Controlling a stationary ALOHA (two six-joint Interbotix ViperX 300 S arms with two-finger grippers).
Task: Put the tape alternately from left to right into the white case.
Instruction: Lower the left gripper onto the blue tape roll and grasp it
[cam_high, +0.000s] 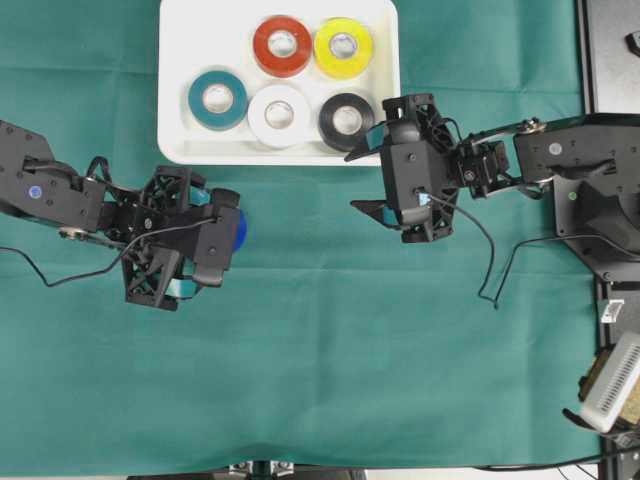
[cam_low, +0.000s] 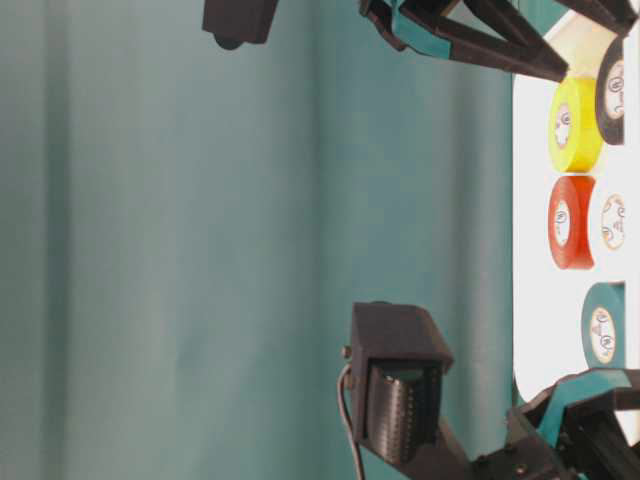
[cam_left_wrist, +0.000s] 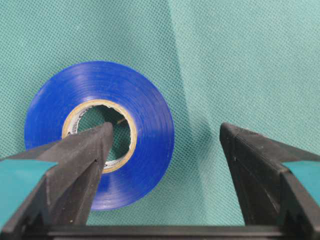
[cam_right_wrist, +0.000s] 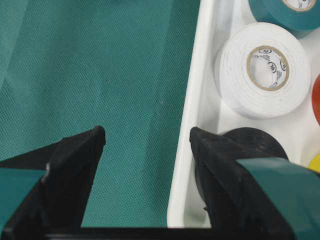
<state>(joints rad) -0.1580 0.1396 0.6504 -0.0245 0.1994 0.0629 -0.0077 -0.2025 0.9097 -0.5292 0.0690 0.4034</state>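
The white case (cam_high: 180, 40) lies at the top middle of the green cloth. It holds the red (cam_high: 282, 45), yellow (cam_high: 343, 47), teal (cam_high: 218, 98), white (cam_high: 279, 115) and black (cam_high: 347, 120) tape rolls. A blue tape roll (cam_left_wrist: 145, 100) lies flat on the cloth below the case's left end. My left gripper (cam_left_wrist: 166, 128) is open over it, one finger above the core hole, the other clear on the cloth. My right gripper (cam_right_wrist: 147, 132) is open and empty at the case's near rim (cam_right_wrist: 197, 90), one finger beside the black roll (cam_right_wrist: 255, 140).
Black robot mounts and a dark panel (cam_high: 610, 50) stand along the right edge. A white ribbed device (cam_high: 610, 385) sits at the lower right. A loose black cable (cam_high: 490, 270) lies on the cloth below the right arm.
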